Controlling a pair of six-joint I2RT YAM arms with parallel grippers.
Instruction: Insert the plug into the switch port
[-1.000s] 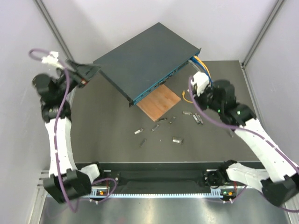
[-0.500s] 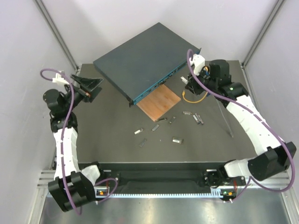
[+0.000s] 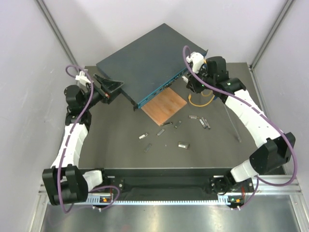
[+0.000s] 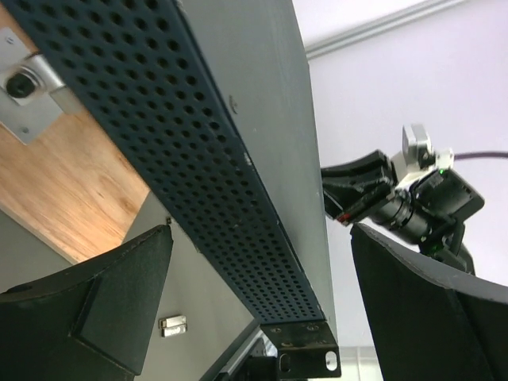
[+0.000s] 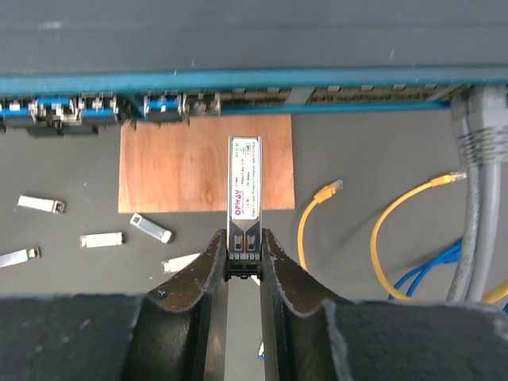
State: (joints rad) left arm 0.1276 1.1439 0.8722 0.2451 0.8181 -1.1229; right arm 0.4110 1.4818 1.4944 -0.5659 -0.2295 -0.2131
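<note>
- my right pincer (image 5: 244, 242) is pinching the plug (image 5: 244, 178) by its tail; the plug's long axis points straight ahead at the switch (image 5: 238, 32)
- the ports on its teal face (image 5: 238, 79) sit just past the plug's tip, not touching; the wooden square (image 5: 175, 159) lies underneath
- my left pincer (image 4: 262, 230) is spread wide, straddling the switch's perforated side; the right arm's nearer for the push, I reckon

A wooden square (image 3: 164, 106) lies on the dark table (image 3: 111, 130), loose metal modules (image 3: 182, 144) scattered beside it.
</note>
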